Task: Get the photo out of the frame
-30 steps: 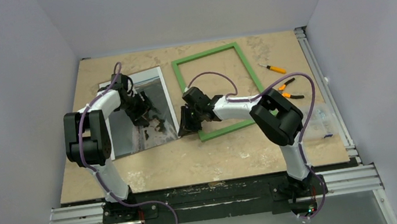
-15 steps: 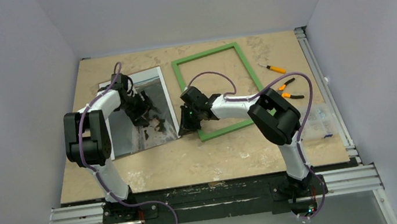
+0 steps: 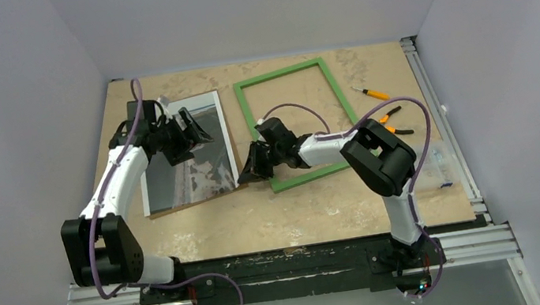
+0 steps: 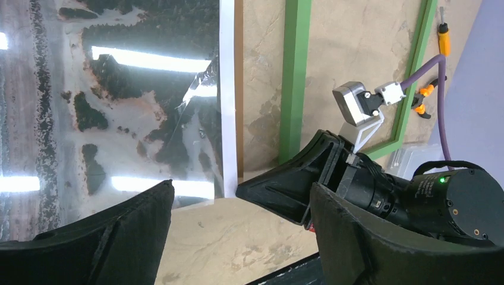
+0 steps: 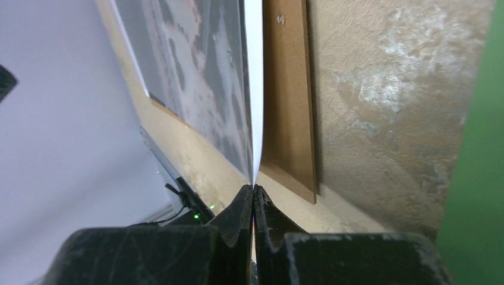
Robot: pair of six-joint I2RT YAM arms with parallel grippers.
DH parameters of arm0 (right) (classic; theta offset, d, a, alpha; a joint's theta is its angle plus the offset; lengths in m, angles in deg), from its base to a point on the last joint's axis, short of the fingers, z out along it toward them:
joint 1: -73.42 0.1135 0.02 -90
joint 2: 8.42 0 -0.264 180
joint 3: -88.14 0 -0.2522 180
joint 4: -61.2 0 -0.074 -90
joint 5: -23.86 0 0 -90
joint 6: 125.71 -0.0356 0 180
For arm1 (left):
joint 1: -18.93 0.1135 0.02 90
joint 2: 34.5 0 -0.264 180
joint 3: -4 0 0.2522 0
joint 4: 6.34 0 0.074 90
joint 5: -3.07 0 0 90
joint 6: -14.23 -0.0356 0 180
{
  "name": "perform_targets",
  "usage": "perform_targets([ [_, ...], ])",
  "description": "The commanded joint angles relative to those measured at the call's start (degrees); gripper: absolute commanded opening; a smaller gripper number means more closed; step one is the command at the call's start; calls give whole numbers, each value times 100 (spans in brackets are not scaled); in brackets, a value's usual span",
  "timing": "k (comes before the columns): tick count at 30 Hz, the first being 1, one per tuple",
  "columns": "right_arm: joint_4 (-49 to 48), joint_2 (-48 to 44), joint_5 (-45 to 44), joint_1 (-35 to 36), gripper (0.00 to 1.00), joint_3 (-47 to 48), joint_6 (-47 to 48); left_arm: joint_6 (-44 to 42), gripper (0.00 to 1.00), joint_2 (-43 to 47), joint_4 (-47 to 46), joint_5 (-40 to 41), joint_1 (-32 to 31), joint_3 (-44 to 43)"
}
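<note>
Item: the photo, a landscape print with a white margin on a brown board.
Location: picture side up on the surface, outside the frame and just to its left, with a strip of bare surface between them.
Long axis: far to near, roughly parallel to the frame's long sides.
Frame: green, empty, lying flat, with bare surface showing through it.
Right end effector: fingers together, pinching the white margin at the photo's near right corner. It points left across the frame's near left corner, so the photo stretches away to its left and to the far side.
Left end effector: fingers wide apart, holding nothing, hovering over the far half of the photo.
Nearer arm: both reach the photo, but only the right one grips it.
Progress, as judged: the photo looks fully out of the frame, and what remains is to lift it off the brown board.
Risk, as judged: a pull on that corner could drag or bend the print.
</note>
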Motion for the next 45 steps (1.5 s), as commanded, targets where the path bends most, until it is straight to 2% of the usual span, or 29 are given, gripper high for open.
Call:
perform_targets([
  [1, -1593, -569, 481, -125, 0, -467, -432, -127, 82, -44, -114, -155, 20, 102],
  [4, -2427, -608, 666, -224, 0, -867, -612, 0, 82, -252, -165, -344, 20, 5],
  [6, -2570, -652, 653, -262, 0, -1018, -574, 96, 81, -385, -230, -462, 42, -64],
  [11, -1242, -469, 646, -245, 2, -603, 126, 326, 81, -836, -334, -628, 126, -279],
  [14, -996, -375, 469, -131, 25, -452, 285, 499, 81, -1290, -403, -737, 225, -441],
  [17, -760, -287, 298, -112, 36, -308, 523, 641, 80, -1732, -417, -749, 450, -563],
  [22, -827, 7, 368, -128, 37, -188, 503, 614, 77, -2276, -23, -438, 552, -707],
  [26, -677, 81, 216, -112, 36, -176, 437, 732, 76, -2334, 61, -203, 549, -602],
  [30, -537, 139, 174, -112, 37, -149, 479, 790, 76, -2479, 108, -234, 554, -654],
  [40, -1026, 171, 261, -39, 38, -235, -158, 812, 76, -2507, 129, -204, 549, -632],
  [45, -832, 171, 162, 40, 38, -236, -239, 842, 76, -2566, 218, -241, 554, -697],
])
